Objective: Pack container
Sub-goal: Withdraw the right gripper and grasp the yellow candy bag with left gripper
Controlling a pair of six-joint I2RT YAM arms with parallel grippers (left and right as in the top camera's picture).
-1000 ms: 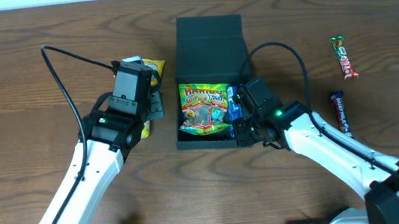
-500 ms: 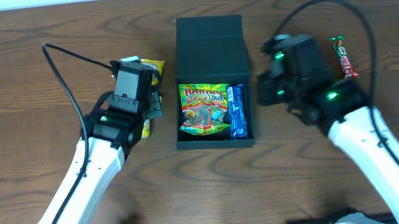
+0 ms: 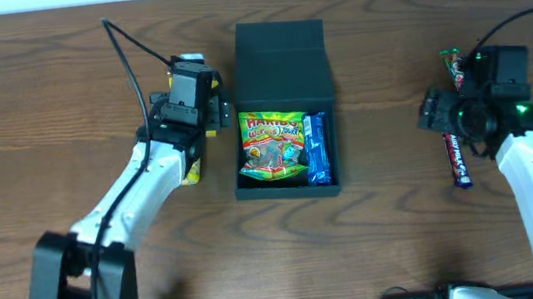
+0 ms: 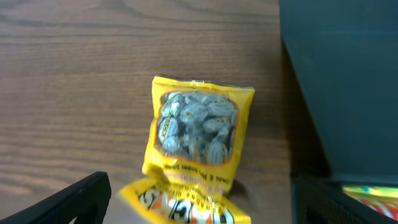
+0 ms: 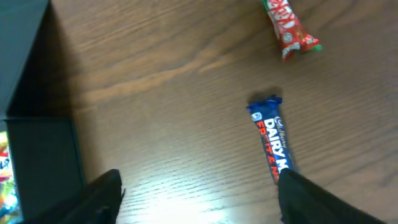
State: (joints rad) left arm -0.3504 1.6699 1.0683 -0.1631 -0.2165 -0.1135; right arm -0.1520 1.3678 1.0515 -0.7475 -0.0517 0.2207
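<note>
The left gripper (image 4: 202, 190) hangs, jaws spread wide, over a yellow snack packet (image 4: 198, 134) just beside the container (image 3: 281, 59). The right gripper (image 5: 199, 190) gapes empty near a blue chocolate bar (image 5: 274, 143).

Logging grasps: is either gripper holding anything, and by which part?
Nothing held: left gripper open by the yellow packets; right gripper open by the blue bar.

We see a brown wood-grain table (image 3: 39, 95). On it stands the container (image 3: 281, 57), lid open at the far side. Just left of it lies a yellow candy packet (image 4: 198, 134), touching a second yellow packet (image 4: 183, 208). Well to the right lie a blue Dairy Milk bar (image 5: 273, 143) and, farther back, a red-and-green wrapped bar (image 5: 287, 18), the two apart.
</note>
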